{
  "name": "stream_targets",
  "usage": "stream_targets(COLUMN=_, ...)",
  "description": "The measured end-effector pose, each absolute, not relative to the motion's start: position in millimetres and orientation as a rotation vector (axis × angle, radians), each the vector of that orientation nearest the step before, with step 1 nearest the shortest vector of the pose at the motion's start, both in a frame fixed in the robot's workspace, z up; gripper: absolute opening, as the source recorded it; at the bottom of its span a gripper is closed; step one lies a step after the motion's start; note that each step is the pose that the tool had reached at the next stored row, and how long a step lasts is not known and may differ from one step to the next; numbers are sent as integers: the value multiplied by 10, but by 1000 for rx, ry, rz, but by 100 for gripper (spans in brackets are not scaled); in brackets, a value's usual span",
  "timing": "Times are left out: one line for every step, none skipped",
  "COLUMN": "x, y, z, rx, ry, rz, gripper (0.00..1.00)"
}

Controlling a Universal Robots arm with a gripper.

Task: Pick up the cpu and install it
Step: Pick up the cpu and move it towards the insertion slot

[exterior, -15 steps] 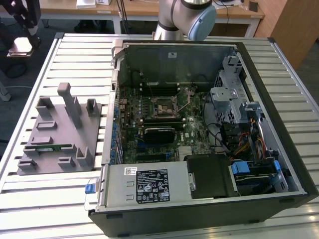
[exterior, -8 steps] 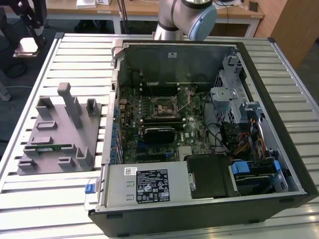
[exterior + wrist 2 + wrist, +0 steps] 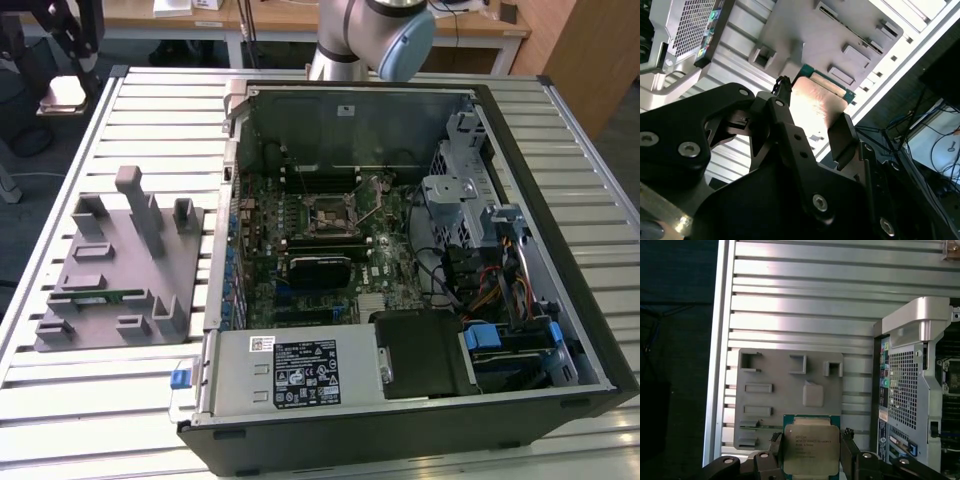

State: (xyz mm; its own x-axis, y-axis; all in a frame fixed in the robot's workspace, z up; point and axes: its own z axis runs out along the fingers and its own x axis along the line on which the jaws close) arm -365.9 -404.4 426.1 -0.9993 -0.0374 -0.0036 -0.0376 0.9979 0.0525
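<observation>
In both wrist views my gripper (image 3: 811, 456) is shut on the cpu (image 3: 811, 447), a flat square chip with a pale silver top and a green rim. Its black fingers (image 3: 775, 450) press on two opposite edges. In the second wrist view the cpu (image 3: 815, 100) shows from its shiny face, between the fingers (image 3: 841, 134) of the gripper (image 3: 812, 117). The chip hangs above the grey parts holder (image 3: 790, 405), well over the table. In the exterior view the open cpu socket (image 3: 333, 215) sits in the middle of the motherboard, with the arm (image 3: 370, 35) above the case's far side.
The open computer case (image 3: 400, 250) lies on the slatted metal table (image 3: 150, 100), with drive cages and cables at the exterior view's right. The grey parts holder (image 3: 110, 260) stands at its left and carries a green memory stick (image 3: 100, 295). The case's perforated rear panel (image 3: 905, 390) is close beside the holder.
</observation>
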Motion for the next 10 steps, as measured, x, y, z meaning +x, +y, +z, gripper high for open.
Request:
stream_targets(x=-3638, y=-4044, z=4262, rx=-59, ry=3138, rz=82, gripper=54)
stream_targets(x=-3618, y=-4044, z=4261, rx=-59, ry=3137, rz=82, gripper=54)
stream_targets(x=-3597, y=-4044, z=4260, rx=-59, ry=3137, rz=82, gripper=54)
stream_targets(x=-3576, y=-4044, z=4259, rx=-59, ry=3137, rz=83, gripper=54)
stream_targets(x=-3556, y=-4044, z=4259, rx=-59, ry=3137, rz=83, gripper=54)
stream_targets(x=-3535, y=-4044, z=4259, rx=-59, ry=3137, rz=83, gripper=54)
stream_targets(x=-3512, y=-4044, z=4258, rx=-59, ry=3137, rz=83, gripper=54)
stream_targets(x=-3490, y=-4044, z=4258, rx=-59, ry=3137, rz=83, gripper=54)
stream_targets(x=-3466, y=-4044, z=4258, rx=-59, ry=3137, rz=82, gripper=54)
stream_targets(x=-3444, y=-4044, z=4258, rx=-59, ry=3137, rz=82, gripper=54)
